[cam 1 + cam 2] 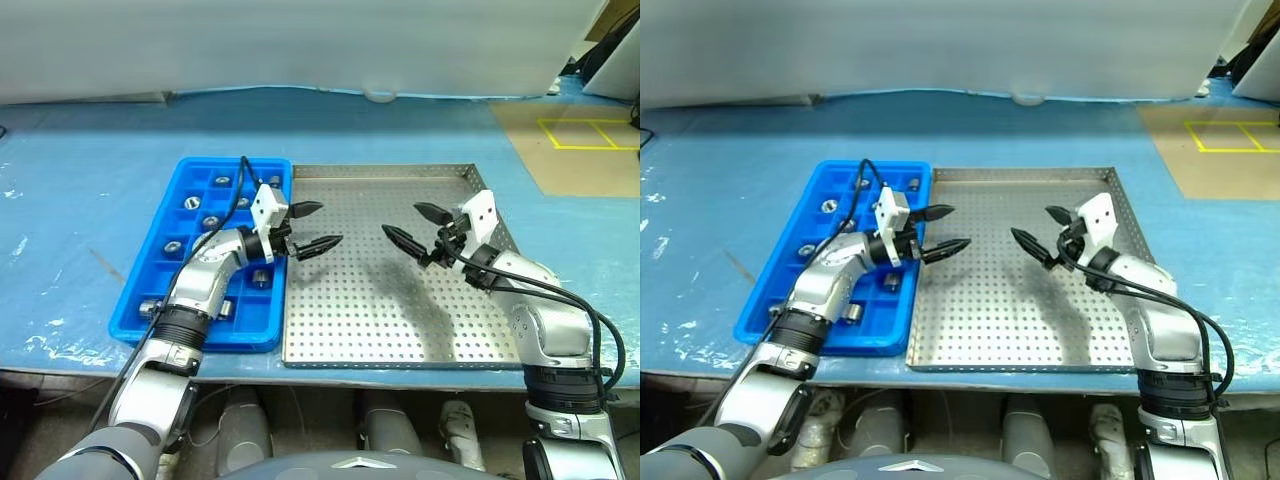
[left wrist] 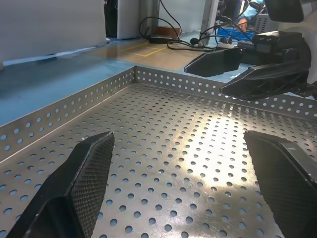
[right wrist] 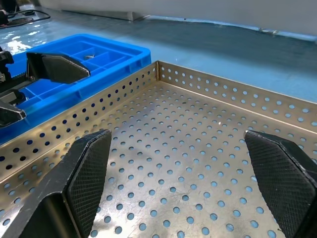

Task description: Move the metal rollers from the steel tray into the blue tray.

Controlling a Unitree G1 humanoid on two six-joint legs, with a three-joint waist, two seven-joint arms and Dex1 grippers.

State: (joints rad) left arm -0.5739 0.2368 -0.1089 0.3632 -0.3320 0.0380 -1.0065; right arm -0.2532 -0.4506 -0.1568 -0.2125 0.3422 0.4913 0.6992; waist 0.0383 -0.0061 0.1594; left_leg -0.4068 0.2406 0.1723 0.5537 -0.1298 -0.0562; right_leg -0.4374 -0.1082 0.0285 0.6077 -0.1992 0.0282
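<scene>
- Lying flat on the pale blue table covering (image 1: 90,190): the steel tray (image 1: 395,330), square, silver, with a floor of evenly spaced round holes and a low perforated rim; its floor bare and glinting in both wrist views.
- Sitting just beside the steel tray, touching its left edge: the blue tray (image 1: 170,335), glossy bright blue plastic, narrower, long axis running away from the robot, parallel to that edge, divided into small square compartments.
- Resting in separate compartments of the blue tray: the metal rollers (image 1: 192,202), small shiny short cylinders with dark hollow centres; several with the hole facing up, one near the close end lying on its side.
- Hanging above the steel tray's left edge: the left gripper (image 1: 312,227), black tapered fingers spread apart, nothing between them, pointing across the tray.
- Hanging above the steel tray's right half: the right gripper (image 1: 416,226), fingers likewise spread and empty, aimed back toward the left gripper, well apart from it.
- Showing a fine cross-hatched texture: finger pads (image 2: 89,168).
</scene>
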